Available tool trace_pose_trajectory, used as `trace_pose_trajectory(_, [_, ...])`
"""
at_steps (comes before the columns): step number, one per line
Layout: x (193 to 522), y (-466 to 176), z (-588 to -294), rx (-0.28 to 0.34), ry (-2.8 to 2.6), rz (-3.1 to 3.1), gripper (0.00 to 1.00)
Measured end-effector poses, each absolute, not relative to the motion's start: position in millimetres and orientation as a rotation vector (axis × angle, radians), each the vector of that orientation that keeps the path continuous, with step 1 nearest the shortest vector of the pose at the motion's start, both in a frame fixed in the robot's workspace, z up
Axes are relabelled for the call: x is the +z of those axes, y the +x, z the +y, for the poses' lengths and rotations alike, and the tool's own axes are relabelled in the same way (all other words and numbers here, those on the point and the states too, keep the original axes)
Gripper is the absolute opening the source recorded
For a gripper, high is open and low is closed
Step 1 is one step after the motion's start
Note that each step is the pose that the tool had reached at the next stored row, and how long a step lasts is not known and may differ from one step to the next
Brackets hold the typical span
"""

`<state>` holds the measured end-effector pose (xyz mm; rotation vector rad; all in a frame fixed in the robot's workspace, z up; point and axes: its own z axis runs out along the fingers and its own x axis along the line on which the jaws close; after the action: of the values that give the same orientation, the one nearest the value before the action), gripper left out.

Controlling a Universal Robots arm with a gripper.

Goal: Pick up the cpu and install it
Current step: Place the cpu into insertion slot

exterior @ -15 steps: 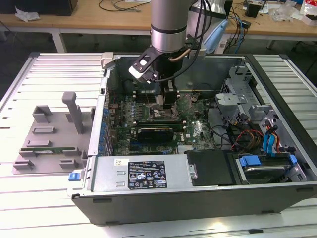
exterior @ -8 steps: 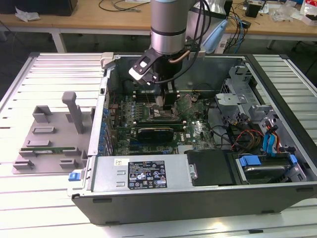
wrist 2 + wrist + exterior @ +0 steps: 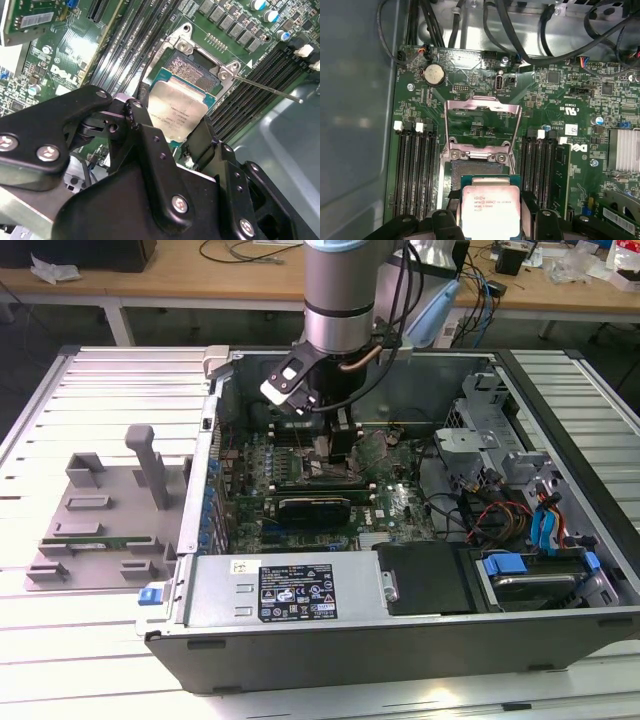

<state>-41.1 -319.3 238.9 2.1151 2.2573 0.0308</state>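
Note:
The cpu [image 3: 490, 207], a silver-topped square chip with a thin green rim, sits between my black fingers [image 3: 445, 220]. My gripper [image 3: 492, 225] is shut on its two opposite edges. In the second wrist view the cpu [image 3: 177, 112] hangs just over the near part of the open motherboard socket [image 3: 190, 70], and my gripper [image 3: 172, 137] clamps it from both sides. The socket's metal load plate [image 3: 482, 122] stands flipped up behind the bare socket [image 3: 470, 167]. In the exterior view my gripper [image 3: 340, 445] is lowered deep into the open computer case [image 3: 400, 640].
Black memory slots [image 3: 412, 170] flank the socket on both sides, and a thin retention lever [image 3: 270, 90] sticks out beside it. An expansion card [image 3: 315, 508], cables [image 3: 500, 515] and a drive cage [image 3: 480, 410] crowd the case. A grey fixture tray [image 3: 100, 520] lies at the exterior view's left.

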Motion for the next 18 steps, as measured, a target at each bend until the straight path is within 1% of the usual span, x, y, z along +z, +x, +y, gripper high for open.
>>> trace_pose_trajectory(18, [217.3, -41.3, -315.1, 0.011, 2.12, 2.263, 0.55])
